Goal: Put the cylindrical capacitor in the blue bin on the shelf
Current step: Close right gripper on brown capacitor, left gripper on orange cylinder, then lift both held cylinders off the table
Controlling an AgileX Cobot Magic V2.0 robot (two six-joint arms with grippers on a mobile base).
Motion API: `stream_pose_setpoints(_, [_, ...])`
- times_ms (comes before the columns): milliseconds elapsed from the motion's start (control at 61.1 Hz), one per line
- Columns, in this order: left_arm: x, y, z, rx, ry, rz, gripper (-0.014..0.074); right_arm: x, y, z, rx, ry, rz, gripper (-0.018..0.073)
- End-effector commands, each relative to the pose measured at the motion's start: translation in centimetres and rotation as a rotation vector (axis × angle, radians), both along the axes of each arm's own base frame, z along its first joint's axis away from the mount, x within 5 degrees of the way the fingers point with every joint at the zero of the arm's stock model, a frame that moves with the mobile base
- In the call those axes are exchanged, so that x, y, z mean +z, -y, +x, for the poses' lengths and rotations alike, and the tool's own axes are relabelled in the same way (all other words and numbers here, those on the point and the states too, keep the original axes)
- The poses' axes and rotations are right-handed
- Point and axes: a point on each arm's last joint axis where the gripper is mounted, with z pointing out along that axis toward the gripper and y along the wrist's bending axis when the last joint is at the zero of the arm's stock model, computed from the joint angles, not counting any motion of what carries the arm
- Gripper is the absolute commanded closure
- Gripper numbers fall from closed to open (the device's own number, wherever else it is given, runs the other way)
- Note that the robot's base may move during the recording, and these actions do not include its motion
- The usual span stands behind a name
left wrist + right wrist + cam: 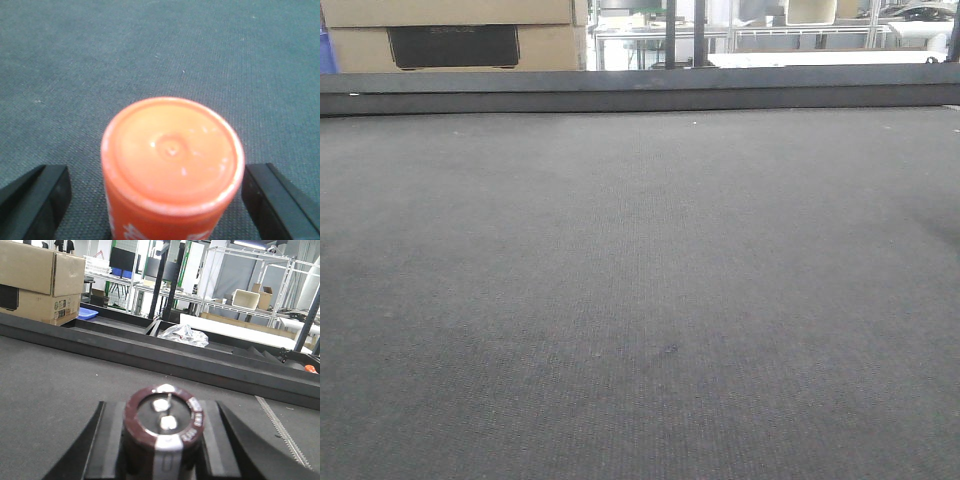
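The cylindrical capacitor (164, 421), dark brown with silver terminals on its end and a pale stripe down its side, stands between the black fingers (112, 440) of my right gripper (162, 412). That gripper is shut on it, low over the grey mat (45, 390). My left gripper (157, 172) is open around an upright orange cylinder (172, 155), with a gap on the left side. The shelf is out of view. A shallow blue tray (87, 314) lies far back left; I cannot tell whether it is the blue bin. Neither gripper shows in the front view.
A dark raised rail (640, 92) borders the far edge of the grey mat (640, 300). Beyond it stand cardboard boxes (40, 280), a crumpled plastic bag (185, 335) and metal racks (250, 270). A toothed strip (280, 430) runs along the mat at the right.
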Motion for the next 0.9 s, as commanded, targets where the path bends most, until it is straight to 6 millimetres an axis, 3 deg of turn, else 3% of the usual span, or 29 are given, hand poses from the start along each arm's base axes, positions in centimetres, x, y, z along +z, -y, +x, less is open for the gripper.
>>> stream_pose_setpoints(0, [0.2,-0.2,0.2,0.013,0.023,0.0,0.008,0.2,0.1,-0.2,-0.006,0.02,0.002,0.0657])
stream_pose_setpoints(49, [0.2,-0.2,0.2,0.013,0.023,0.0,0.0166,0.2,0.1,-0.2,-0.006,0.016,0.002,0.0657])
stream_pose_setpoints(164, [0.2,-0.2,0.2,0.013,0.023,0.0,0.0469,-0.1,0.2,-0.2,-0.01,-0.014,0.0,0.0657])
stream_pose_setpoints(295, [1.1,-0.2,0.0,0.005,0.036,-0.001,0.0709,-0.9,0.2,-0.1,-0.02,-0.1,-0.004,0.0657])
stream_pose_setpoints(524, [5.4,0.7,-1.1,-0.12,0.04,0.059,0.0707,-1.6,0.9,0.1,-0.097,-0.312,0.145,0.0657])
stream_pose_setpoints(671, [9.3,0.7,-2.0,-0.139,-0.024,0.077,0.0707,-0.2,0.8,0.5,-0.1,-0.451,0.143,0.0657])
stream_pose_setpoints(884, [14.8,0.5,-3.4,-0.144,-0.093,0.097,0.0707,2.3,0.8,0.9,-0.098,-0.501,0.141,0.0657])
